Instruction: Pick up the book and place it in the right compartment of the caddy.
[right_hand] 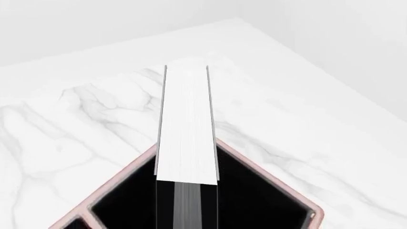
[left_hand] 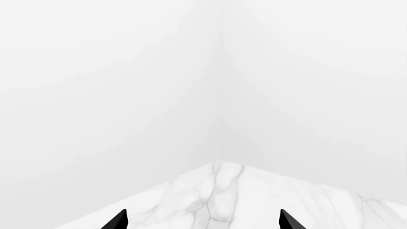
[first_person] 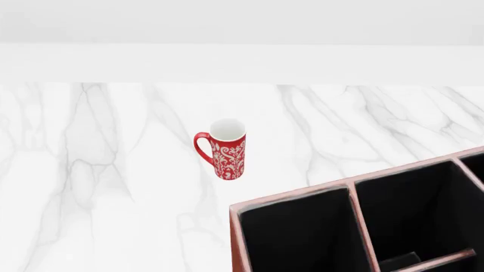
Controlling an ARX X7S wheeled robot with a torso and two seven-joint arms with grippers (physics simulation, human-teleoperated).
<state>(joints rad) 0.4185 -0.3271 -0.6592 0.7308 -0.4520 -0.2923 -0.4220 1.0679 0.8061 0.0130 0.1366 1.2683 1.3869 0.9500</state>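
Observation:
The book fills the middle of the right wrist view, white page edges facing the camera and thin black covers on both sides. It is held in the air over a corner compartment of the caddy, whose pale pink rim and black interior show below it. My right gripper's fingers do not stand out against the black there. In the head view the caddy sits at the lower right; the book and both grippers are out of that view. My left gripper is open and empty over the marble top.
A red patterned mug stands upright on the white marble table, just beyond the caddy's left corner. A white wall runs behind the table. The left wrist view shows a table corner against white walls.

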